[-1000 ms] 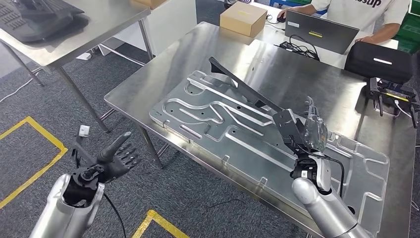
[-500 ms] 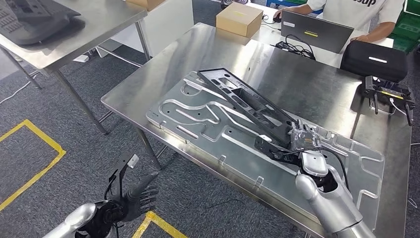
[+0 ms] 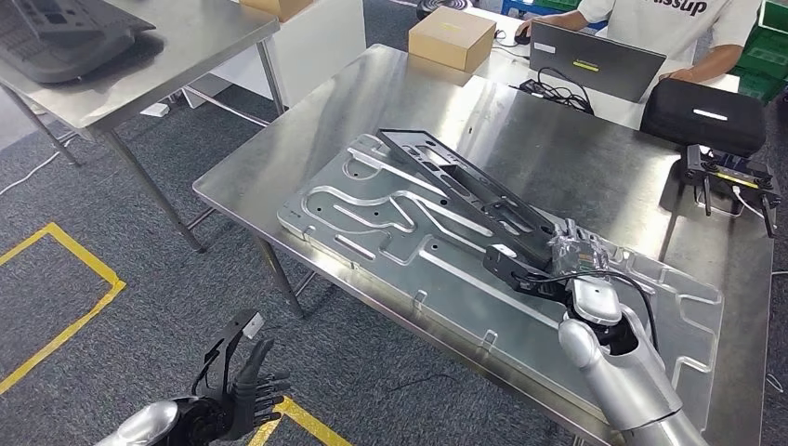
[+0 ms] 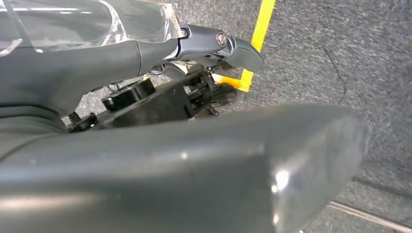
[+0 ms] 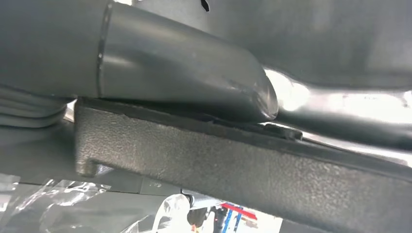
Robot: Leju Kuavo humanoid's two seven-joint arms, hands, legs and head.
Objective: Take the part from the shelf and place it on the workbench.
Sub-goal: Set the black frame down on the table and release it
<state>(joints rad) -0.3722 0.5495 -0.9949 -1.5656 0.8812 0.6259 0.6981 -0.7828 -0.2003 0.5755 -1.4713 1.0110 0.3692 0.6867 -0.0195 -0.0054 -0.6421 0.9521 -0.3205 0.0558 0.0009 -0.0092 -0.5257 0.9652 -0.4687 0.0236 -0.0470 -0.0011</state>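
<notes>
Black plastic part (image 3: 469, 190) lies on our workbench (image 3: 576, 139), one end held in our right hand (image 3: 569, 260).

From the head view we see the part stretching from 11 o'clock toward centre across a grooved metal plate (image 3: 372, 218), our right hand gripping its near end at 4 o'clock; the right wrist view adds the thick thumb (image 5: 184, 63) pressed on the part's grainy edge (image 5: 233, 165); our left hand (image 3: 237, 395) hangs low at 7 o'clock over grey carpet (image 3: 111, 232), fingers apart, holding nothing; a person (image 3: 678, 23) sits at 1 o'clock behind a laptop (image 3: 595, 60).
</notes>
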